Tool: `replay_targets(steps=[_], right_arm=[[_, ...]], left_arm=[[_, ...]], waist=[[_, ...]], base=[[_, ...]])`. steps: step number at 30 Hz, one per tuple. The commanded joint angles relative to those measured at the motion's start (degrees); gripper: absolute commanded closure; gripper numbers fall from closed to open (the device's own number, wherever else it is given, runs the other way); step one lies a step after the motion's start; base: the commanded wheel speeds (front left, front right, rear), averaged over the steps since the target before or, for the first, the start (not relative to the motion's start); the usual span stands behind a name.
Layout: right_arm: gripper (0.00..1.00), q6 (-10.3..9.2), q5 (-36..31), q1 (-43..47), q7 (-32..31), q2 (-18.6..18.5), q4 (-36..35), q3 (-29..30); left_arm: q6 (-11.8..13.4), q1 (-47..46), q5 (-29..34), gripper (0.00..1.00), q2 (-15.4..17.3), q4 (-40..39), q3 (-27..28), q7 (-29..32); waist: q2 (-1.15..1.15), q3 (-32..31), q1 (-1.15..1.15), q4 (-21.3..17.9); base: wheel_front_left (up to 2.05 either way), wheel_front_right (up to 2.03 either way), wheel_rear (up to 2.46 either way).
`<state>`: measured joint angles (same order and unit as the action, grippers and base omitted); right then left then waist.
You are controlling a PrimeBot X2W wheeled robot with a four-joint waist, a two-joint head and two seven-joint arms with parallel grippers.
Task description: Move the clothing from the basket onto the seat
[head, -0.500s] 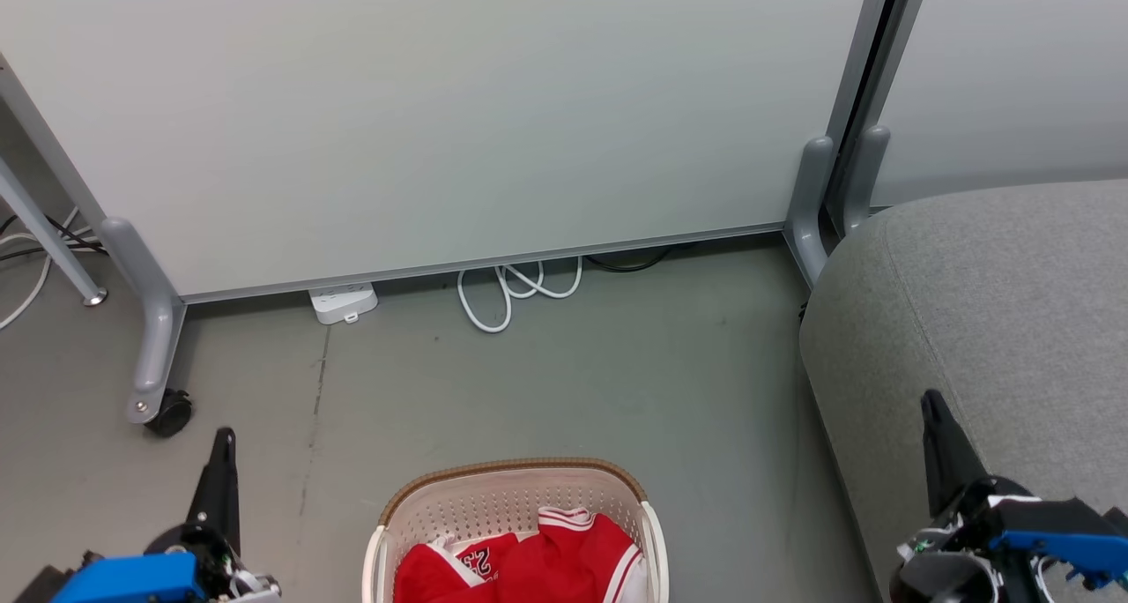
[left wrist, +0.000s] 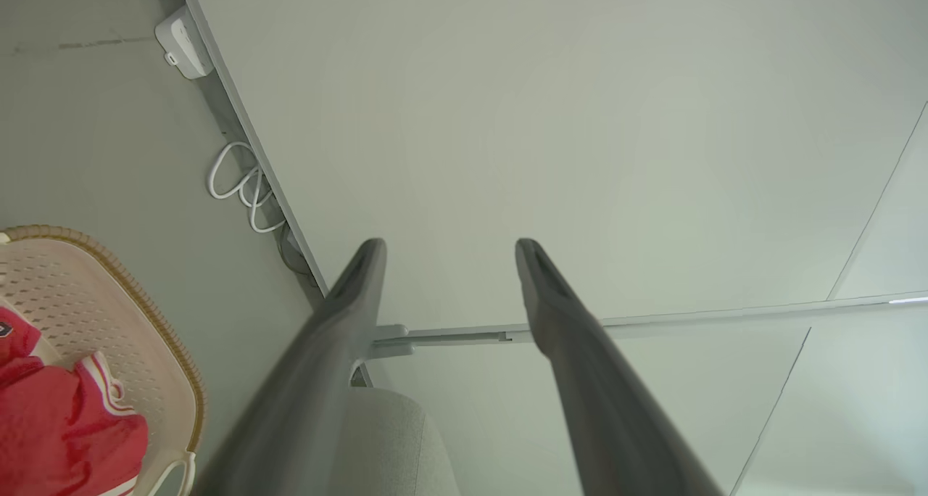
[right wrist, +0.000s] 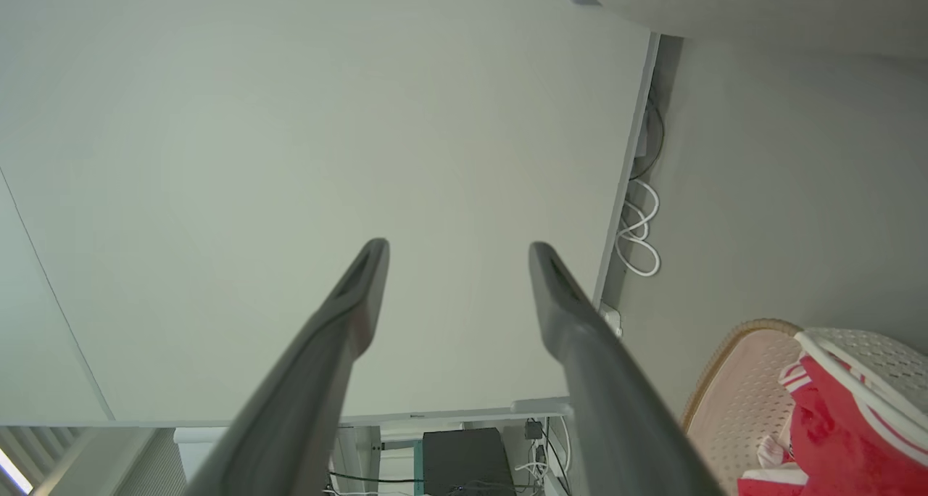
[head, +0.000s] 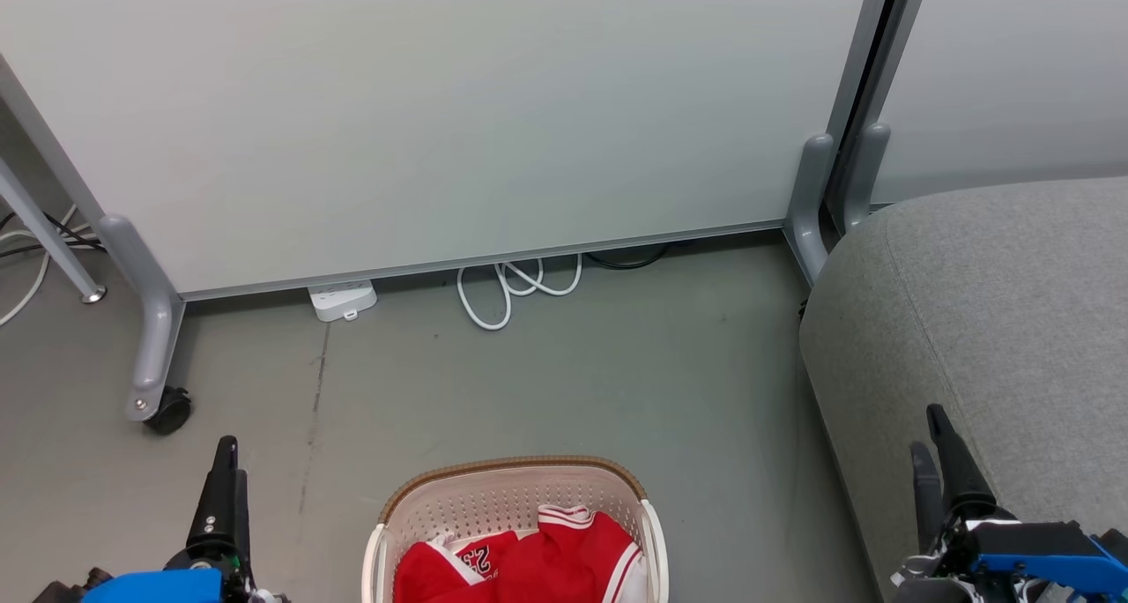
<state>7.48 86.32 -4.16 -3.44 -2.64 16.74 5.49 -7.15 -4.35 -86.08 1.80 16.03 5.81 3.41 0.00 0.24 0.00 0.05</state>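
Note:
The cream basket (head: 511, 493) with a brown rim band stands on the floor at the bottom centre of the head view, holding crumpled red clothing (head: 529, 563) with white striped trim. The grey seat (head: 996, 312) fills the right side. My left gripper (head: 226, 458) rises at the lower left, apart from the basket, and its wrist view shows it (left wrist: 449, 244) open and empty, with the basket (left wrist: 138, 315) and clothing (left wrist: 58, 431) at the lower left. My right gripper (head: 930, 431) stands over the seat's front edge, open and empty (right wrist: 457, 246); the basket (right wrist: 732, 402) and clothing (right wrist: 848, 431) lie at that view's lower right.
A pale partition panel (head: 441, 118) on grey wheeled legs (head: 154, 347) stands behind the basket. A white power strip (head: 342, 301) and coiled white cable (head: 511, 290) lie at its foot. Bare grey floor (head: 573, 383) stretches between the basket and the panel.
Both grippers have dropped slightly lower in the head view and turned a little; both fingers of the right gripper now show apart. Basket, clothing and seat are unmoved.

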Motion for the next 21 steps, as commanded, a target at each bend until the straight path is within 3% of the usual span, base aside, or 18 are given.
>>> replay_targets(steps=[1,13,21], right_arm=[[0.0,0.01,-2.8,-1.9,0.7,-0.1,-1.4,-0.5],[0.0,0.01,-20.8,-2.6,3.9,-0.2,-3.7,-4.0],[0.0,0.01,-28.4,-2.6,5.5,-0.2,-3.0,-5.8]], left_arm=[[-0.1,-2.0,2.6,0.0,0.6,-1.5,-0.1,-0.7],[1.4,-2.9,21.7,0.0,0.7,-3.6,-2.3,-3.9],[2.2,-3.0,29.6,0.0,0.8,-3.3,-3.9,-5.5]], waist=[[0.0,0.0,0.0,0.0],[0.0,0.5,0.0,0.1],[0.0,0.6,0.0,0.1]], base=[[0.0,0.0,0.0],[0.0,0.0,0.0],[0.0,0.0,0.0]])
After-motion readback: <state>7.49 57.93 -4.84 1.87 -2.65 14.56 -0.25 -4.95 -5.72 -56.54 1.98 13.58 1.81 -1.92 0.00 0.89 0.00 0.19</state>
